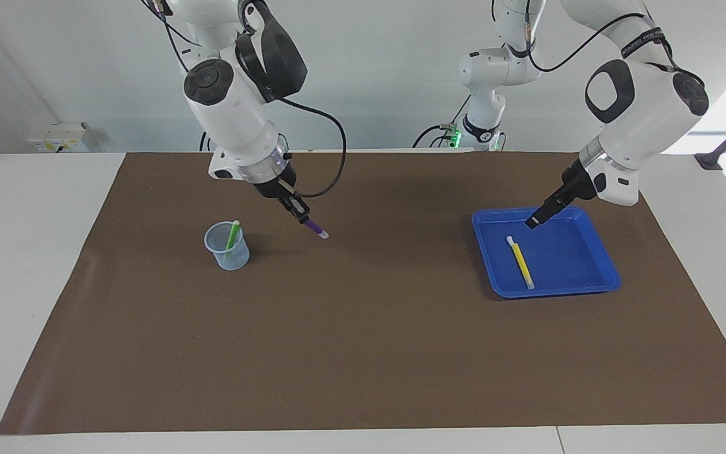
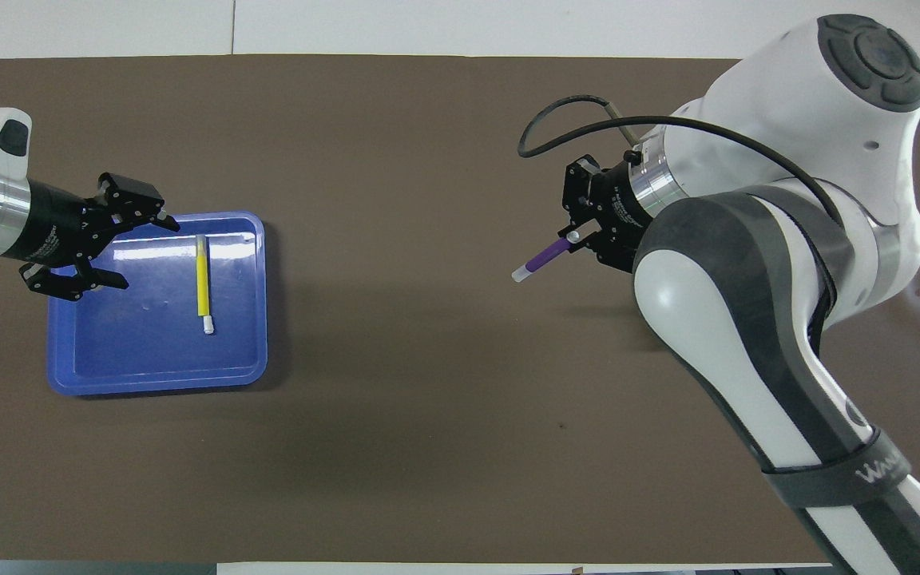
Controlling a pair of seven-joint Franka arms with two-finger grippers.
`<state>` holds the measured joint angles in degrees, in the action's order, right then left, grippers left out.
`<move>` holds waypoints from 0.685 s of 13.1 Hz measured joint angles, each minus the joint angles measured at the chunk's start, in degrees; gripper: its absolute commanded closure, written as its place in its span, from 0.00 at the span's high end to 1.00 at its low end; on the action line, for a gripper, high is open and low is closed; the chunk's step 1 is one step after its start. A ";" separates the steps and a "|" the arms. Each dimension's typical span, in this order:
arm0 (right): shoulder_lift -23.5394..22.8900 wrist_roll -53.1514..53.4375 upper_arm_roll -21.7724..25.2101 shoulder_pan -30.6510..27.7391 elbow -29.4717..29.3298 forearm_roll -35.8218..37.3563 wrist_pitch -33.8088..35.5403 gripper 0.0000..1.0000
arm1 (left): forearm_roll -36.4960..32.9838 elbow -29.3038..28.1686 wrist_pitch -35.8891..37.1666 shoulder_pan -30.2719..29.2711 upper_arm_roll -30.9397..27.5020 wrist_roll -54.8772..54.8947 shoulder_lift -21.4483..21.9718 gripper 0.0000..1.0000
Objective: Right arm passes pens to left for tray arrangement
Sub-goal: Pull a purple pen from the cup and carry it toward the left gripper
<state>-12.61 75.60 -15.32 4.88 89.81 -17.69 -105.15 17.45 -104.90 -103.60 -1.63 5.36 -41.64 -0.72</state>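
Observation:
My right gripper (image 1: 300, 215) (image 2: 580, 236) is shut on the purple pen (image 1: 315, 227) (image 2: 540, 259), held up over the mat beside the cup, its pale end pointing toward the table's middle. The green pen (image 1: 232, 234) stands in the translucent cup (image 1: 228, 247); the right arm hides both in the overhead view. The yellow pen (image 1: 520, 263) (image 2: 202, 281) lies flat in the blue tray (image 1: 590, 277) (image 2: 109, 367). My left gripper (image 1: 534, 220) (image 2: 120, 247) hangs open over the tray, holding nothing.
A brown mat (image 1: 363, 353) covers most of the white table. A smaller white arm with a green light (image 1: 483, 82) stands at the robots' edge of the table.

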 measured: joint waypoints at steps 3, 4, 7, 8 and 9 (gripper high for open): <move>-0.51 7.09 -2.15 0.02 -0.02 -11.24 -6.53 0.00 | 2.16 -0.01 0.04 1.13 0.06 -14.60 2.85 1.00; -0.69 9.02 -3.20 0.02 -0.02 -14.03 -8.10 0.00 | 2.59 -0.01 0.03 1.67 0.11 -19.84 3.62 1.00; -1.09 13.21 -6.84 0.08 -0.01 -21.20 -10.89 0.00 | 2.97 0.02 -0.03 4.58 0.13 -40.13 5.83 1.00; -1.42 13.69 -7.67 0.09 -0.01 -23.02 -11.02 0.00 | 3.00 0.02 -0.09 5.88 0.14 -46.22 6.42 1.00; -1.88 13.83 -8.23 0.08 -0.01 -24.39 -11.09 0.00 | 3.00 0.03 -0.35 7.32 0.18 -51.70 6.85 1.00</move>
<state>-14.49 89.43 -23.54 4.96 89.80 -42.08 -116.24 20.45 -104.88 -103.96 5.69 5.54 -93.34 6.13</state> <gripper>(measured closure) 0.833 0.000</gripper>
